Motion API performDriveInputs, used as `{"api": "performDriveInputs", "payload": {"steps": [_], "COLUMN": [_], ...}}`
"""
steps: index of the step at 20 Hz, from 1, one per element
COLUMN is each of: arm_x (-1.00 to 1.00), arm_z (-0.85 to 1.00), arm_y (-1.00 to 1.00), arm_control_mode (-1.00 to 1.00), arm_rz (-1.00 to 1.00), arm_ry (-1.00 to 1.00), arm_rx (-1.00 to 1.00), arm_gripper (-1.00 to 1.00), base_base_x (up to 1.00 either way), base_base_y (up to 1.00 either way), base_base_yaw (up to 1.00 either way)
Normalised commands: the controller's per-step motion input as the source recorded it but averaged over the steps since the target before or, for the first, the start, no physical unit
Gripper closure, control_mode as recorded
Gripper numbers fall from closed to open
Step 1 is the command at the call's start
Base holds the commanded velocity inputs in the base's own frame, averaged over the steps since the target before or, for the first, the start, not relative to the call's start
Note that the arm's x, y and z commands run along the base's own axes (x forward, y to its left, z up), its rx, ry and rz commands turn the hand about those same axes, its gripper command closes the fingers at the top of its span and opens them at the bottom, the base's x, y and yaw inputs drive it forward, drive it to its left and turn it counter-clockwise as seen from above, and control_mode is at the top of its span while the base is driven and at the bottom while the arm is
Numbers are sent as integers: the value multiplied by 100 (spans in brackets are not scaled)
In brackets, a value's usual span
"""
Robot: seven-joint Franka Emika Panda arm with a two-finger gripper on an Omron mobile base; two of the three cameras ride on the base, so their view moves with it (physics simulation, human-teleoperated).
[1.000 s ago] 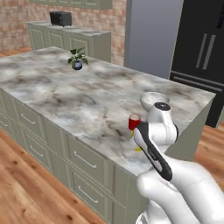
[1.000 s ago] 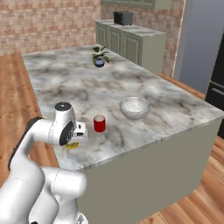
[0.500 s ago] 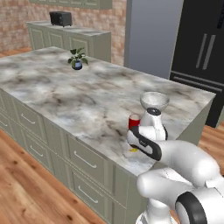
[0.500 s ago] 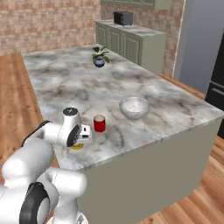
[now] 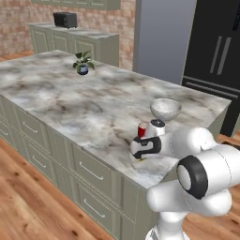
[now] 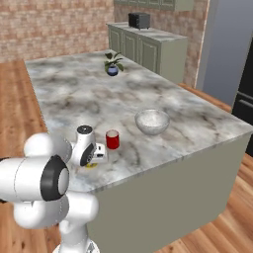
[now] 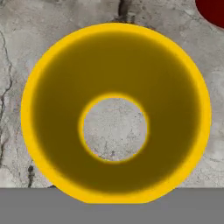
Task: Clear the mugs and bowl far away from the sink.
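The yellow mug (image 7: 52,122) is seen straight from above in the hand view, and the marble shows through its middle. It stands on the island counter (image 5: 70,101) near the front edge, a yellow sliver (image 5: 140,159) (image 6: 91,166) under the hand. My gripper (image 5: 140,154) (image 6: 94,160) points down onto it and is shut on it, fingers hidden. The red mug (image 5: 142,129) (image 6: 112,140) (image 7: 214,11) stands upright just beyond. Farther back sits the speckled bowl (image 5: 165,108) (image 6: 152,121). The sink is out of view.
A small blue plant pot (image 5: 83,70) (image 6: 112,70) stands at the far end of the island. Behind are cabinets with a dark appliance (image 5: 64,19) and a black fridge (image 5: 215,56). The counter's front edge runs close to the hand.
The arm's upper links have folded down and forward over the counter edge. The hand has moved lower and closer to the red mug, with the yellow mug under it.
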Motion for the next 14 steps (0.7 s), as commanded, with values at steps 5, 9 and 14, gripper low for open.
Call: {"api": "performDriveInputs", "payload": {"steps": [5, 9, 14], "arm_x": [38, 3, -6], "arm_z": [-36, 0, 18], "arm_y": [1, 0, -6], "arm_control_mode": [-100, -100, -100], "arm_rz": [0, 1, 0], "arm_ry": [3, 0, 0], "arm_rx": [0, 0, 0], "arm_gripper": [-100, -100, -100], "base_base_x": [0, 0, 0], "base_base_y": [0, 0, 0], "base_base_yaw": [0, 0, 0]}}
